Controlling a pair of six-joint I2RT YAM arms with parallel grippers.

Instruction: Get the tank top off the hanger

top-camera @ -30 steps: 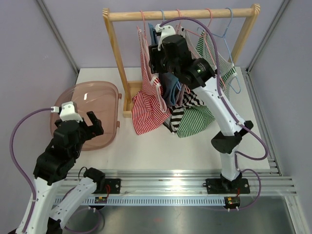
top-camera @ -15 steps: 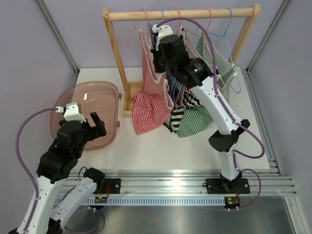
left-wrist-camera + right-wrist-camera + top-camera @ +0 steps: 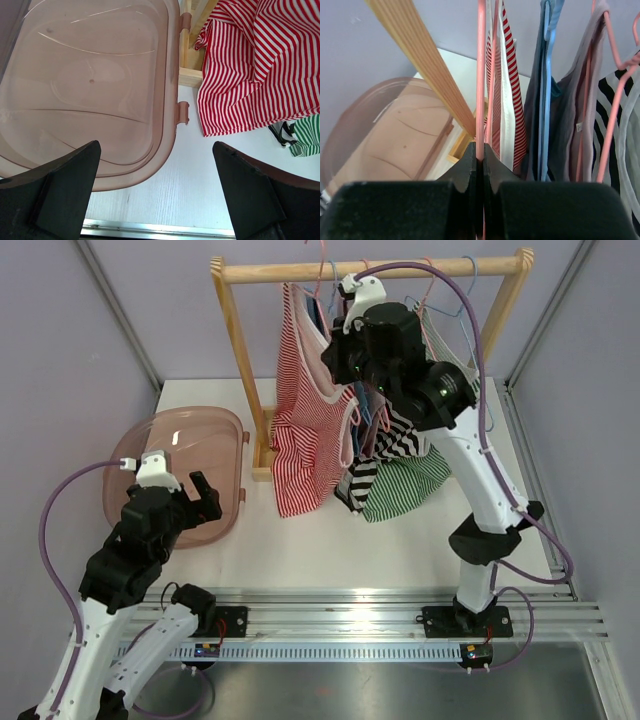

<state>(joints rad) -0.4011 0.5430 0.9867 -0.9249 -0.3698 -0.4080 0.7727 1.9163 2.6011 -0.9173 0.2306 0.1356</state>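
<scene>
Your right gripper (image 3: 480, 160) pinches the pink wire hanger (image 3: 480, 75) beside the wooden clothes rail (image 3: 270, 272). The soft, light red-and-white striped tank top (image 3: 310, 430) drapes below that rail. Bunch its hem with your left gripper (image 3: 156, 150), whose jaws are spread wide.

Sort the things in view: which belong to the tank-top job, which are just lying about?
Job: red-striped tank top; pink hanger; right gripper, shut on that hanger; left gripper, open.
Lying about: pink tub; green-striped top; wooden rack.
</scene>
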